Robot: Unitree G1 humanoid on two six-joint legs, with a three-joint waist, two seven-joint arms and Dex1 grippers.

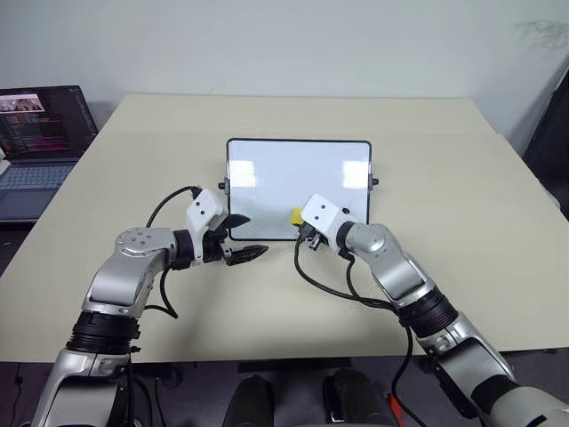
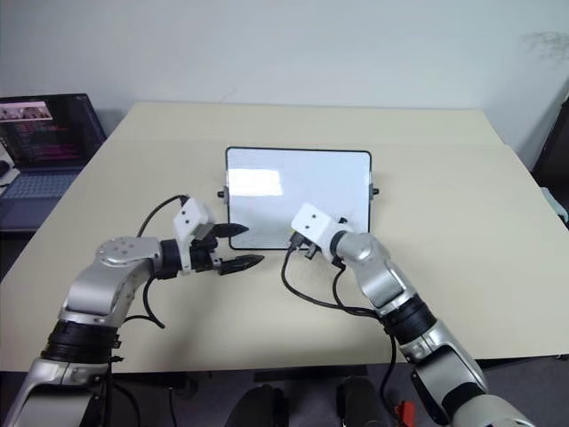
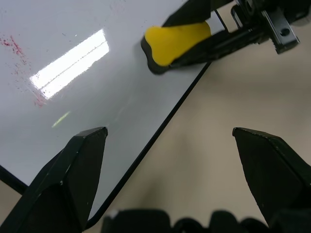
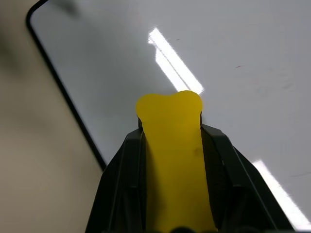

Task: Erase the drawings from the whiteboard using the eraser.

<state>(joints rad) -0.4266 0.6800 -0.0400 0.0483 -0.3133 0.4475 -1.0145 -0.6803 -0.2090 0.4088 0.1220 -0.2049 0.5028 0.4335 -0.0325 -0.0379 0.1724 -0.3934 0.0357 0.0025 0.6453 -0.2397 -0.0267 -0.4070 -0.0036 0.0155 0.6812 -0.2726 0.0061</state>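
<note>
The whiteboard (image 1: pixel 298 173) lies flat in the middle of the table, its surface almost blank. A few faint red specks of the drawings (image 3: pixel 13 44) show on it in the left wrist view. My right gripper (image 1: pixel 303 229) is shut on the yellow eraser (image 1: pixel 296 215), which rests over the board's near edge, left of centre. From the right wrist, the eraser (image 4: pixel 170 141) sticks out between the black fingers over the white surface. My left gripper (image 1: pixel 244 237) is open at the board's near left corner, one finger over the board and one over the table, holding nothing.
An open laptop (image 1: pixel 40 142) stands on a separate surface at the far left. The beige table (image 1: pixel 444 178) stretches around the board on all sides, and a wall rises behind it. Black cables hang from both wrists.
</note>
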